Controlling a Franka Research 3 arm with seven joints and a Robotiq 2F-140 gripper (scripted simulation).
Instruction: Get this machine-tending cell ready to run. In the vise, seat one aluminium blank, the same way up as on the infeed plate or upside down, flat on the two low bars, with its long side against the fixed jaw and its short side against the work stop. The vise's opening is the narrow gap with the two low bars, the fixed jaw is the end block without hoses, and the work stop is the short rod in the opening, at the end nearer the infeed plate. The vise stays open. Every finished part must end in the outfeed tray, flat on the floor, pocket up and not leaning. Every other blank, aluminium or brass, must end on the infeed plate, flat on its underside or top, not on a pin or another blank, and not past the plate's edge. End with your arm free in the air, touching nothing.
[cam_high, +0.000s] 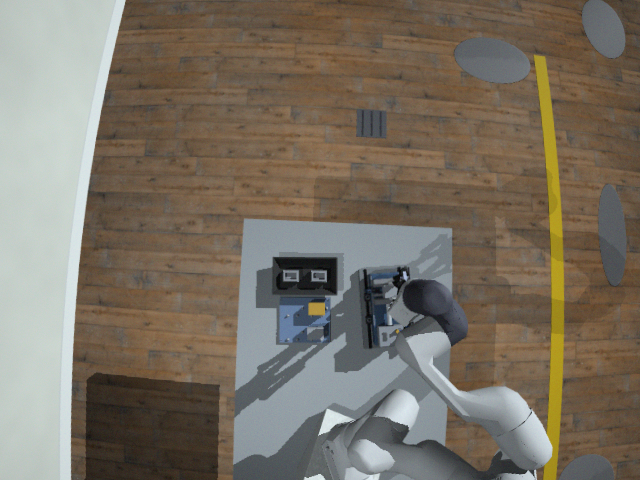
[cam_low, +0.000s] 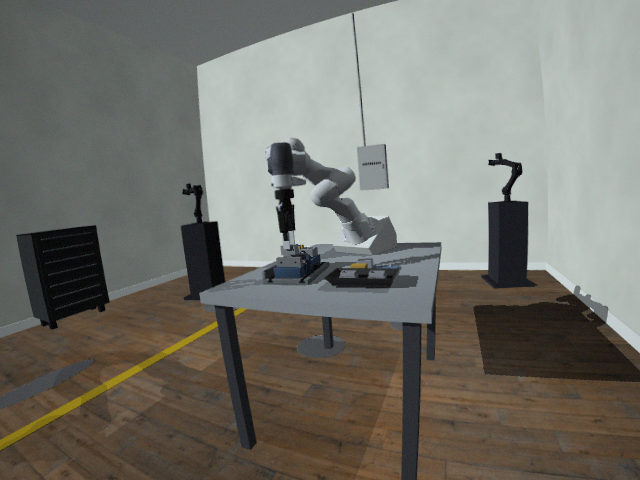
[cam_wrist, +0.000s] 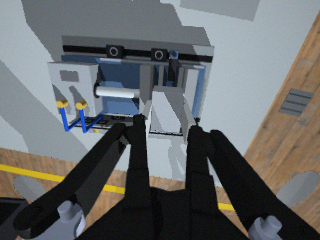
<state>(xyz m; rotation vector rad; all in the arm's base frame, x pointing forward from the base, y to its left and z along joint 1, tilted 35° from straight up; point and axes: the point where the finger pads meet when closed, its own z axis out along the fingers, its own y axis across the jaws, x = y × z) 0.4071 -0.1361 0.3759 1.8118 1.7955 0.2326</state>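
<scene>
Gripper (cam_wrist: 166, 125): black jaws shut partway on a pale, flat-sided aluminium blank (cam_wrist: 167, 107), over the vise (cam_wrist: 80, 80).
Vise: blue-grey blocks, blue hoses.
Tray (cam_high: 277, 273): black, two grey pocketed parts (cam_high: 290, 275).
Plate (cam_high: 289, 320): blue, square brass blank (cam_high: 316, 308).
Tabletop (cam_high: 289, 413): smooth grey.

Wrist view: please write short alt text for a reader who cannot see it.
The black gripper, seen from above, is shut on a grey aluminium blank over the vise on the grey table. Blue hoses with yellow fittings leave the vise's left block.
</scene>
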